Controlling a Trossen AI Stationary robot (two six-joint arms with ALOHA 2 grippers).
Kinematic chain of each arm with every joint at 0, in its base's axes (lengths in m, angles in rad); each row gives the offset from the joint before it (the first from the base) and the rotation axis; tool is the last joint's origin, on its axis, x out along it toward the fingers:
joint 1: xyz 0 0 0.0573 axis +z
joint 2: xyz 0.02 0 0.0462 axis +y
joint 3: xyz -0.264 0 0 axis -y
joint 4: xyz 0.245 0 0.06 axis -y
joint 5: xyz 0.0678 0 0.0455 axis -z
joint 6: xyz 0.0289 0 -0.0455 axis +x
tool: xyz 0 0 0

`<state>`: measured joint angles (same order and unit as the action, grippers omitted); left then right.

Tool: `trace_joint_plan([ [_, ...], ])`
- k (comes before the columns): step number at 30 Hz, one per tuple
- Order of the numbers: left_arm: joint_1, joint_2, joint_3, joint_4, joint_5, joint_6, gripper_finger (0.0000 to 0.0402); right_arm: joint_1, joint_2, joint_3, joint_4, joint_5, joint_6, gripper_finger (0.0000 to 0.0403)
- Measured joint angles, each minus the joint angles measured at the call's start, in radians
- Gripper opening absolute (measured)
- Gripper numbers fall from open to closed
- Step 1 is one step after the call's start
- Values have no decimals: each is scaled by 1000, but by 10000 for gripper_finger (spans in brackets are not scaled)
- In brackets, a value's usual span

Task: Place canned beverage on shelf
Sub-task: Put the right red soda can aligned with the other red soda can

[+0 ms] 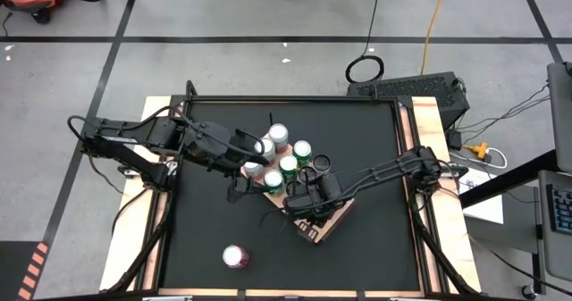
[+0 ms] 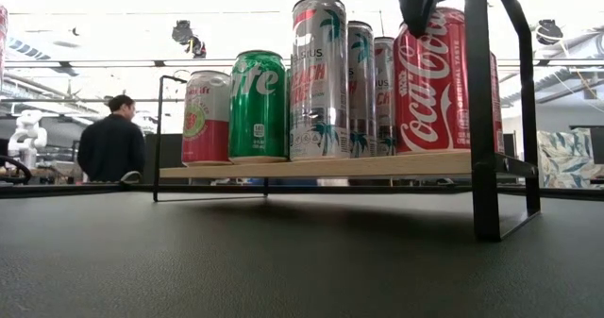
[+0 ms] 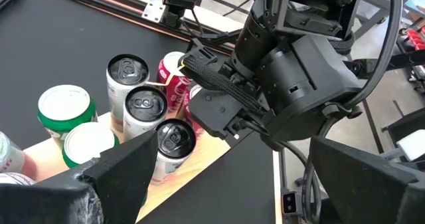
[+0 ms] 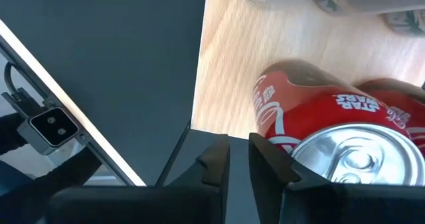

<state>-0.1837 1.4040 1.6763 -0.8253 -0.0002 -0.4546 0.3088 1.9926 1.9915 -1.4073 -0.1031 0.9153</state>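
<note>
Red Coca-Cola aluminium can [image 2: 431, 87] stands upright on the light-tan wooden shelf [image 2: 311, 167]; right gripper [image 4: 239, 159] beside it looks closed, apparently empty.

On the shelf [image 2: 377, 164], a red can [image 2: 431, 92] carries the white script "Coca-Cola"; from the right wrist view the same can [image 4: 332, 117] shows a small "STAR WARS" mark below its rim. A green can [image 2: 258, 106] reads "ite", the rest of the name turned away. The tall silver can [image 2: 319, 77] with palm trees shows "US" and, in red, "CH"; the remainder cannot be read. Lettering on the pink can [image 2: 206, 117] is too small to make out.
</note>
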Motion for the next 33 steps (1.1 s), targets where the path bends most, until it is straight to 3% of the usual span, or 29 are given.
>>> trace_joint_plan([
  [33,0,0,0,0,0,18,396,-4,0,0,-45,24,11,33],
])
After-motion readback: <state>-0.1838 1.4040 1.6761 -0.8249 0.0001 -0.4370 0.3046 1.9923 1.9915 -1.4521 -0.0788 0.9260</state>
